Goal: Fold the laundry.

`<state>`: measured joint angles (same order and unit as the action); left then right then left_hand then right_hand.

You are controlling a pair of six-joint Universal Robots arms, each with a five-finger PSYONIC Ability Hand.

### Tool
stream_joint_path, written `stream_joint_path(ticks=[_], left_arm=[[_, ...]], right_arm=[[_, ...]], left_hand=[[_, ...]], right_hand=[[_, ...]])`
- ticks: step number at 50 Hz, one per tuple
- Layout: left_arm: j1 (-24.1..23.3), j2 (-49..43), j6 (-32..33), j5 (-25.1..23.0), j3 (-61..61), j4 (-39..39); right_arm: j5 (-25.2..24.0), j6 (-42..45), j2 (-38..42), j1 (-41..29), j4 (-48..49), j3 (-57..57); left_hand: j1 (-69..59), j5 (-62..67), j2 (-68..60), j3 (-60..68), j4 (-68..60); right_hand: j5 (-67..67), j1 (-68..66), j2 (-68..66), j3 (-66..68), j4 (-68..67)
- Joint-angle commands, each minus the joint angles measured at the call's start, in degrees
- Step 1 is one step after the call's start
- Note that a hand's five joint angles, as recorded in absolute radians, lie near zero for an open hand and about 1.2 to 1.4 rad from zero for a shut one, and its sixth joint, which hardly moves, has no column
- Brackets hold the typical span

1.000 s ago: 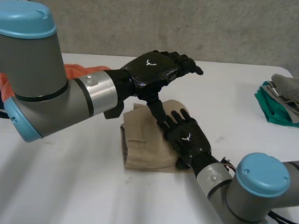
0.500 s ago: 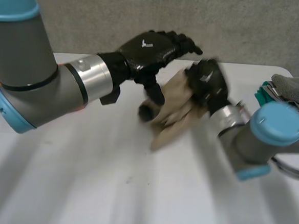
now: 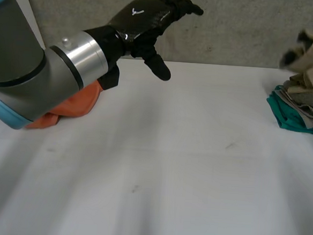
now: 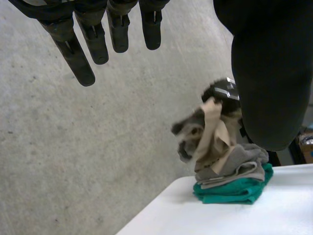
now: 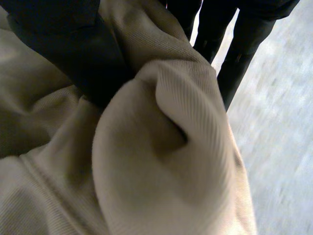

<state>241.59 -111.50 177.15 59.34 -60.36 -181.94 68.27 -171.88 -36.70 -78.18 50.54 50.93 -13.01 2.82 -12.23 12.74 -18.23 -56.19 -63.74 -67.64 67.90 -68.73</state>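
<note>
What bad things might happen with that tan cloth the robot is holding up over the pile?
1. The tan cloth is bunched up in the right hand, so it may land crumpled instead of flat and folded.
2. It hangs right above the stack of grey and green cloths near the edge of the table. A rough drop might push the stack crooked or off the side.

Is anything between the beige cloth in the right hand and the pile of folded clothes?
Nothing visible. The right hand holds the beige cloth just above the pile, its lower folds seeming to touch the grey top layer. The left hand is open, far off.
</note>
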Motion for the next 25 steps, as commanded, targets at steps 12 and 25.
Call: stream_joint_path(ticks=[12, 25], left_arm=[[-2.3, -2.4, 0.4, 0.2, -0.9, 0.2], [-3.9, -2.1, 0.4, 0.0, -0.9, 0.2]], right_arm=[[-16.9, -0.4, 7.8, 7.3, -1.0, 4.4], [-11.8, 0.1, -9.7, 11.0, -17.2, 14.7]], left_hand=[[3.0, -2.8, 2.2, -2.7, 8.2], [3.0, -2.8, 2.2, -2.7, 8.2]], right_hand=[[-10.9, -13.3, -9.4, 9.2, -8.3], [56.2, 53.7, 57.6, -57.9, 58.7]])
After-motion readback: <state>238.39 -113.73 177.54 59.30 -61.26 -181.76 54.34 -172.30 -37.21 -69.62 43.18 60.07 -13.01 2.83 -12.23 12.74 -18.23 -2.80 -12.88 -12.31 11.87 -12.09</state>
